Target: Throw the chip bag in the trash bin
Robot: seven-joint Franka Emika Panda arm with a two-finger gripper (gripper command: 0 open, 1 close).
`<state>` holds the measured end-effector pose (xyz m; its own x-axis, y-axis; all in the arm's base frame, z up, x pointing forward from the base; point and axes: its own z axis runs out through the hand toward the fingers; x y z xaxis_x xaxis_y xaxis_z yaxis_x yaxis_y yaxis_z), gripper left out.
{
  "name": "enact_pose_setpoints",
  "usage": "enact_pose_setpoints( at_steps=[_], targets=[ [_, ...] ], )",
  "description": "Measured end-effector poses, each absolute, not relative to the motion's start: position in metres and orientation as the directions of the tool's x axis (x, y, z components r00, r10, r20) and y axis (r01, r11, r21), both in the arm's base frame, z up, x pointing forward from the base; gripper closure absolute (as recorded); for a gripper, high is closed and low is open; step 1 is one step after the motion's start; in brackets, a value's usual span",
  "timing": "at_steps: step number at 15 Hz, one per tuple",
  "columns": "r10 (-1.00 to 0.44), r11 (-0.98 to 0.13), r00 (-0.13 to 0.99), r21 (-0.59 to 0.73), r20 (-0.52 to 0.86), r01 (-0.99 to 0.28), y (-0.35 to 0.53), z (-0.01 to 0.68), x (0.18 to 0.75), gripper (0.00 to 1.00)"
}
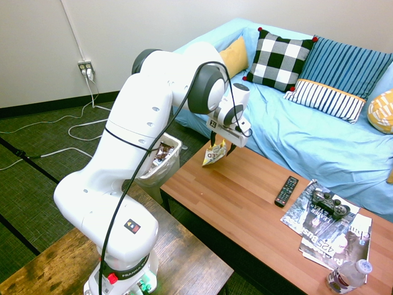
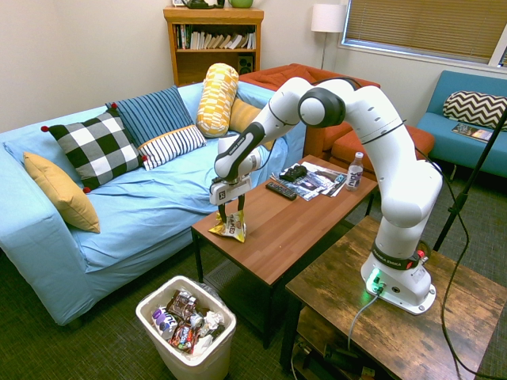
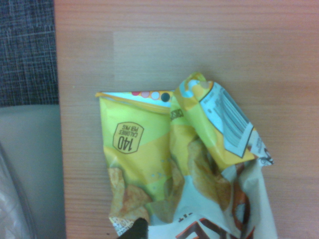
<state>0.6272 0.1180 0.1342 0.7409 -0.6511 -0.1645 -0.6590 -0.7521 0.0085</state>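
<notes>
The chip bag [image 1: 214, 156] is yellow and white and crinkled, and it hangs from my gripper [image 1: 218, 147], which is shut on its top edge. It sits over the near-left corner of the wooden coffee table [image 1: 245, 196], its lower edge at or just above the surface. From the other side the chip bag [image 2: 230, 226] dangles below the gripper [image 2: 230, 207]. Up close, the chip bag [image 3: 164, 159] shows a "140 calories" mark. The white trash bin [image 2: 150, 315] stands on the floor off that table corner, holding several wrappers. The arm hides most of the trash bin [image 1: 177, 153] in the first exterior view.
On the table lie a black remote [image 1: 286, 191], magazines [image 1: 334, 236], a game controller [image 1: 328, 203] and a water bottle [image 1: 348, 275]. A blue sofa [image 1: 319, 135] with pillows runs behind the table. A second wooden table [image 2: 428, 317] carries the arm.
</notes>
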Motion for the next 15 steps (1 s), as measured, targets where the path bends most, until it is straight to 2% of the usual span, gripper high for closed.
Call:
enact_pose_setpoints(
  at_steps=[15],
  targets=[
    [-0.668, -0.734, 0.719, 0.012, -0.193, -0.679, 0.114, 0.122, 0.630, 1.00]
  ],
)
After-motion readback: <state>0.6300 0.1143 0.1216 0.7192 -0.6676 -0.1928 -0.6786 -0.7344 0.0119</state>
